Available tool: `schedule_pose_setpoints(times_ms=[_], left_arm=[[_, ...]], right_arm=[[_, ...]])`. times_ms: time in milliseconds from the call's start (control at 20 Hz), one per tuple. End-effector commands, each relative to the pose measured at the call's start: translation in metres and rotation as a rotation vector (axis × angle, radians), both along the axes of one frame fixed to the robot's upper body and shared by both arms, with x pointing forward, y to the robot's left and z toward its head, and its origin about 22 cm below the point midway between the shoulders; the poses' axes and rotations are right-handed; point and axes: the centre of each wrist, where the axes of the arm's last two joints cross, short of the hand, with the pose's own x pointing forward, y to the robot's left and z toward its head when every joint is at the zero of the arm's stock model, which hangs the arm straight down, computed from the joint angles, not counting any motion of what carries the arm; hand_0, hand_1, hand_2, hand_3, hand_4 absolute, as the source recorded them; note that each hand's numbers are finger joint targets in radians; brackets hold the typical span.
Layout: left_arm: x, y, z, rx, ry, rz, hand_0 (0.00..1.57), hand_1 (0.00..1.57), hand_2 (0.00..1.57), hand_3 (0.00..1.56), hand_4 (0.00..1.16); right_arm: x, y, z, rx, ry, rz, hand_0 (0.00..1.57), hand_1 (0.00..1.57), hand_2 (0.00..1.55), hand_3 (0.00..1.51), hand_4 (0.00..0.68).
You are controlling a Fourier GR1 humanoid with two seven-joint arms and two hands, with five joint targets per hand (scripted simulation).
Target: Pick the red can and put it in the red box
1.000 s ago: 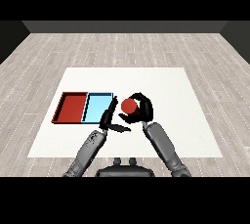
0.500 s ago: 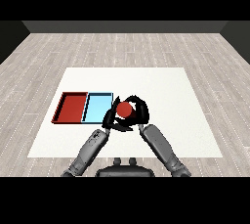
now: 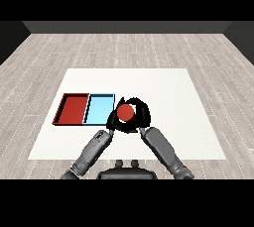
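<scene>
Nearest the viewer, two grey forearms enter from the lower corners and converge toward the middle of the white table (image 3: 188, 122). The right hand (image 3: 140, 116) is curled round the red can (image 3: 125, 112); its black fingers wrap the can on the right side and over the top, and only the can's red top face shows between them. The can is held just right of the light blue tray (image 3: 99, 109), near that tray's right edge; whether the can rests on the table or is raised above it cannot be told.

The left hand (image 3: 112, 120) lies immediately left of the can, close against the right hand. Its fingers merge with the dark mass of the other hand, so their state cannot be told.

Beyond and to the left, the light blue tray and the red tray (image 3: 72, 109) lie side by side, touching along one edge, the red tray leftmost. Past the table runs a grey plank floor (image 3: 129, 47).
</scene>
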Motion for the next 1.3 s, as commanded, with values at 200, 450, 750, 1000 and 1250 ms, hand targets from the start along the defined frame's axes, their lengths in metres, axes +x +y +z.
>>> schedule_pose_setpoints(times_ms=[200,450,750,1000,1250], left_arm=[[0.005,-0.014,0.014,-0.027,-0.002,-0.048,0.0,0.0,0.0,0.0,0.0],[0.0,-0.011,-0.016,0.037,0.013,0.133,0.0,0.0,0.0,0.0,0.82],[0.003,-0.03,-0.018,0.014,0.049,0.181,1.57,1.57,1.56,1.47,1.12],[-0.004,-0.02,-0.019,0.007,0.058,0.208,1.57,1.57,1.56,1.48,1.12],[0.001,-0.018,0.008,-0.052,-0.022,0.261,1.57,1.57,1.56,1.48,1.14]], right_arm=[[0.013,0.018,-0.018,-0.008,0.001,-0.005,1.52,1.52,1.46,1.4,0.648],[0.001,0.008,-0.021,-0.006,0.006,0.007,1.53,1.53,1.47,1.41,0.649],[0.001,0.021,-0.014,-0.002,-0.015,0.011,1.49,1.49,1.45,1.39,0.654],[-0.005,0.025,-0.006,-0.006,0.009,0.022,1.48,1.48,1.44,1.39,0.644],[0.0,0.028,-0.004,0.014,0.012,0.04,1.49,1.49,1.44,1.39,0.637]])
